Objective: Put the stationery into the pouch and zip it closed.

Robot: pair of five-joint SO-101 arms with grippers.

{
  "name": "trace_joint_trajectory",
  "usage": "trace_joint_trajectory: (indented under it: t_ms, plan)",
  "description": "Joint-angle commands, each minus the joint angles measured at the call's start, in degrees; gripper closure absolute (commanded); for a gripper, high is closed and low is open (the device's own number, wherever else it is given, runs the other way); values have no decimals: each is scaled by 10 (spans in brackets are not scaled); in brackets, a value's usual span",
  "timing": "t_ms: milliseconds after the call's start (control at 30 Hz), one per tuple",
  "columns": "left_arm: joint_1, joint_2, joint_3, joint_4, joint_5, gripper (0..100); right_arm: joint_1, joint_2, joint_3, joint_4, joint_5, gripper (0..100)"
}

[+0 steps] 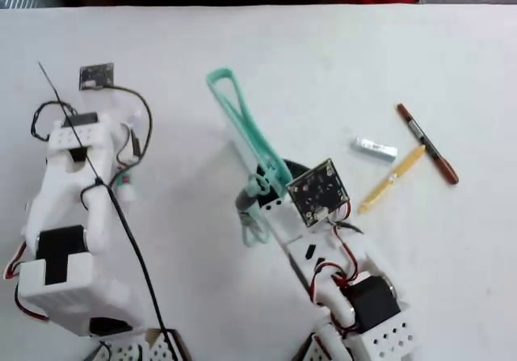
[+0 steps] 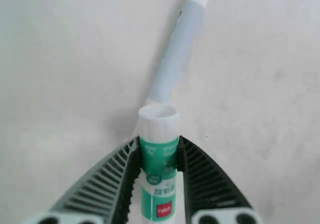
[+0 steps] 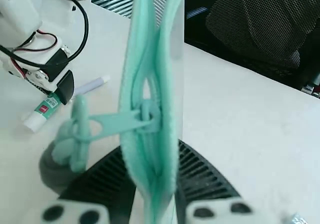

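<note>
Overhead, a teal pouch (image 1: pixel 242 127) is seen standing on edge, clamped by the right gripper (image 1: pixel 266 185). A brown pen (image 1: pixel 426 144), a yellow pen (image 1: pixel 392 179) and a small white item (image 1: pixel 376 148) are laid well apart from it on the table (image 1: pixel 323 54). In the left wrist view, a glue stick (image 2: pixel 159 174) is grasped by the left gripper (image 2: pixel 158 146), with a grey pen (image 2: pixel 177 53) just beyond. In the right wrist view, the pouch is pinched between the jaws, and its zipper pull (image 3: pixel 112 121) is turned sideways.

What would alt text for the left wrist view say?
The left gripper clamps a white glue stick with a green label. Just beyond it, a pale grey pen lies on the white table.
</note>
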Motion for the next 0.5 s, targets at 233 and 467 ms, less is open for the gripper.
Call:
trace_joint_trajectory:
  t_ms: [233,467]
  plan:
    - [90,-87,-425,382,-5,970,-3,1,10,-17,2,980]
    - [201,-320,-524,377,10,969,-4,1,11,-17,1,980]
